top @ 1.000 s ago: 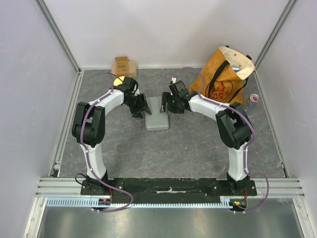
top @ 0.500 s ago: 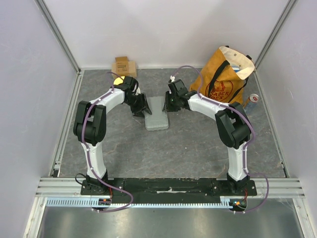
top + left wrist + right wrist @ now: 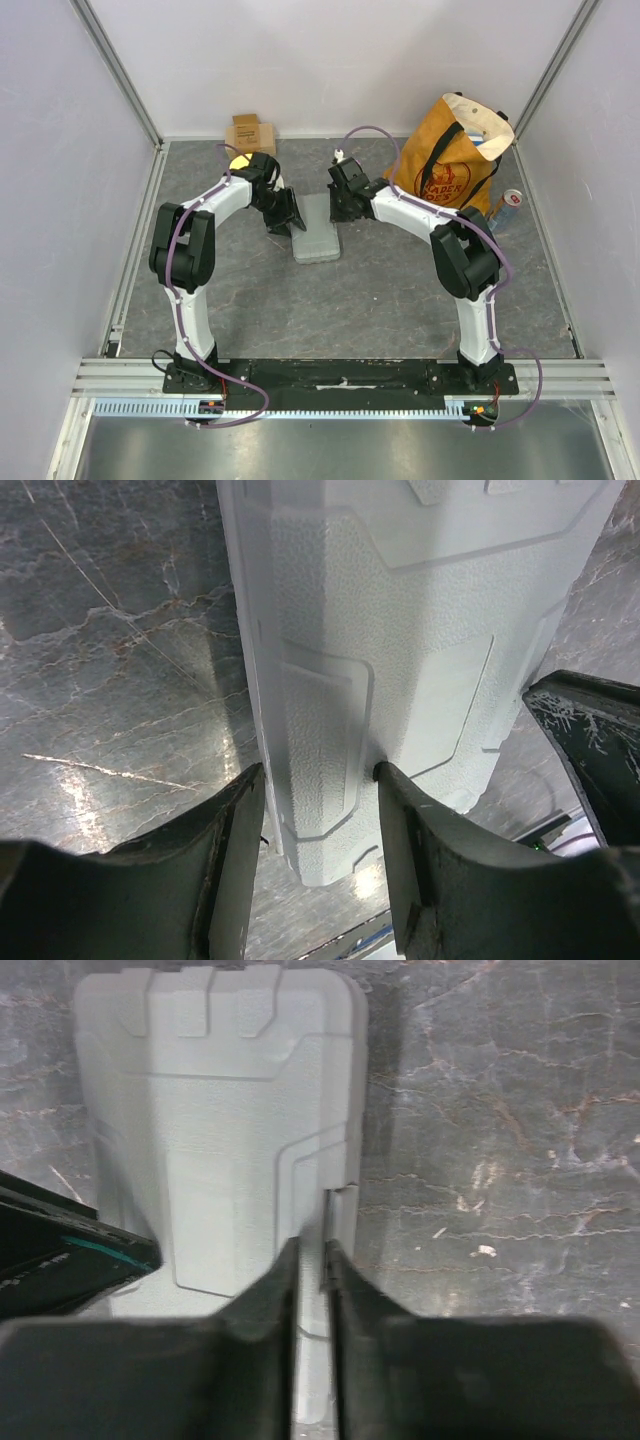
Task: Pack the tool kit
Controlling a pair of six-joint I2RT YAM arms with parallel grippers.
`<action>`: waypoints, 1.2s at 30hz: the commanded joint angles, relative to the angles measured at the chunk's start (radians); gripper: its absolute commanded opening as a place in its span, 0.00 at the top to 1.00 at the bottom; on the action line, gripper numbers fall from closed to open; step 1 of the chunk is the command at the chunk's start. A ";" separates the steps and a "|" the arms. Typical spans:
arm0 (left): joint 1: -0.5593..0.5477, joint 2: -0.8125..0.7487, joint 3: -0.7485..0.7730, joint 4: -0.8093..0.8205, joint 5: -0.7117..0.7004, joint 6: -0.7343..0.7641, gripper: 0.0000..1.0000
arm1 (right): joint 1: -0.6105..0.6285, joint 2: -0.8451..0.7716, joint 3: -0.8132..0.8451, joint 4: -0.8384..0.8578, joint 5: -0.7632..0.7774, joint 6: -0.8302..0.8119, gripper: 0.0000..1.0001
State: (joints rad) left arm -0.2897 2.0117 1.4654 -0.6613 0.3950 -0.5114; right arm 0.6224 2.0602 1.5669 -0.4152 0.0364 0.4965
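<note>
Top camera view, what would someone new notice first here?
The closed grey case lies flat mid-table, with the left gripper and right gripper flanking its far half from either side. Next comes the orange-brown tote bag standing at the back right, then a small cardboard box by the back wall on the left.

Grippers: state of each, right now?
Left gripper: open, fingers astride the case edge.
Right gripper: all but shut, a slit between the fingers, over the case; nothing visibly held.
</note>
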 commanded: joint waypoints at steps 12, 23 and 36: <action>0.053 -0.243 0.112 -0.083 -0.330 0.040 0.21 | -0.044 -0.251 0.041 -0.165 0.336 -0.064 0.22; 0.055 -0.789 -0.109 -0.008 -0.532 0.263 0.19 | -0.076 -0.855 -0.309 -0.146 0.804 -0.056 0.18; 0.053 -1.167 -0.033 -0.110 -0.674 0.271 0.10 | -0.078 -1.198 -0.248 -0.140 1.016 -0.119 0.02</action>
State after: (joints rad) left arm -0.2325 0.8516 1.3334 -0.6884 -0.2199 -0.2253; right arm 0.5449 0.8890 1.2469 -0.5591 0.9749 0.4049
